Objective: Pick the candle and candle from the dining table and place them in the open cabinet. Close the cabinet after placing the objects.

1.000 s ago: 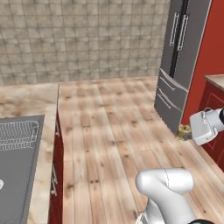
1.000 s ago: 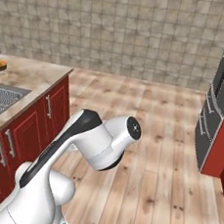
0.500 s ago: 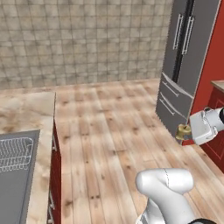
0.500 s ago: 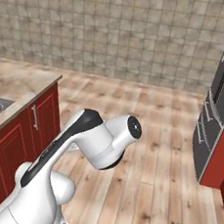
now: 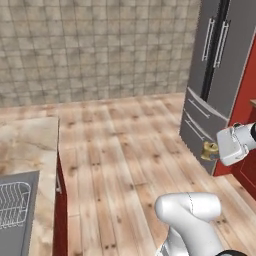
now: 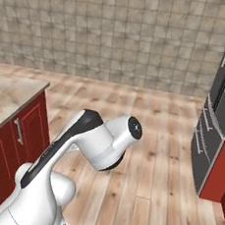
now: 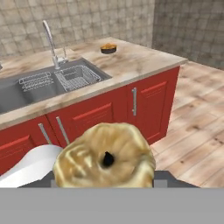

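Gripper (image 5: 214,151) clamped on the squat brass-gold candle (image 7: 104,156), carried in the air over the wood floor (image 5: 125,150), near the grey fridge (image 5: 212,80). Fingertips themselves probably hidden behind the candle. Sink (image 7: 52,81) and counter (image 7: 131,57) lie beyond.

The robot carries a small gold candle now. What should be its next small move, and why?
Probably keep driving the base on with the arm held steady. The tool grips the squat brass-gold candle over the wooden floor, beside the grey fridge, so it seems too early to release.
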